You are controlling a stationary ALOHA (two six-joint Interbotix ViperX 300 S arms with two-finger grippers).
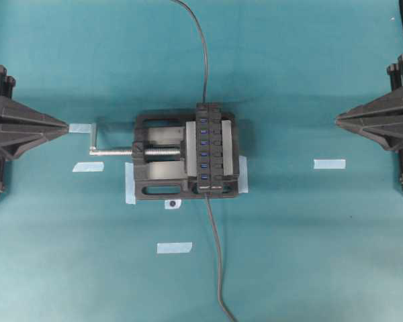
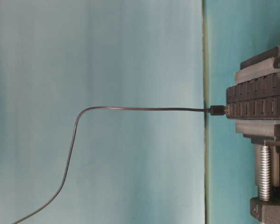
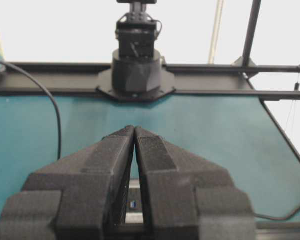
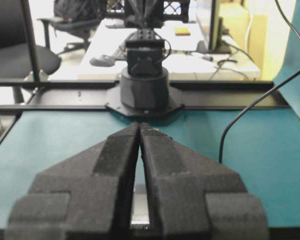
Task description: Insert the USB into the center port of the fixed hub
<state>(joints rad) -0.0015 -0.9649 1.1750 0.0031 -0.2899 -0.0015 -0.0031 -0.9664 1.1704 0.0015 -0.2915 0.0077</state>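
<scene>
Both arms sit parked at the table edges, well apart from the work. Left gripper [image 1: 68,127] at far left in the overhead view: tips pressed together, nothing between them; the left wrist cam shows its fingers [image 3: 112,155] meeting at the tip w/ only a thin slit behind. Right gripper [image 1: 336,119] at far right, same pose: tips touching, empty, pads [image 4: 162,160] closed to a point in the right wrist cam.

Centre of the teal table [image 1: 309,255]: black vise [image 1: 158,161] w/ silver screw [image 1: 114,151] sticking out to the left. The fixed hub [image 1: 211,149] is clamped on the vise's right side, long axis running top-to-bottom in the overhead view, row of blue ports facing up. The center port [image 1: 204,149] looks unoccupied, though ports are tiny at this res.

Two grey cables [image 1: 203,60] leave the hub's ends, one going up out of frame, the other [image 1: 218,268] down. In the table-level view the USB [image 2: 218,110] sits at the hub's end face [image 2: 259,100], touching it – prob plugged in there, can't be sure. Its cable [image 2: 130,108] runs level away from the hub, then curves down to the lower left.

Several pale blue tape strips [image 1: 329,164] lie on the cloth around the vise.
</scene>
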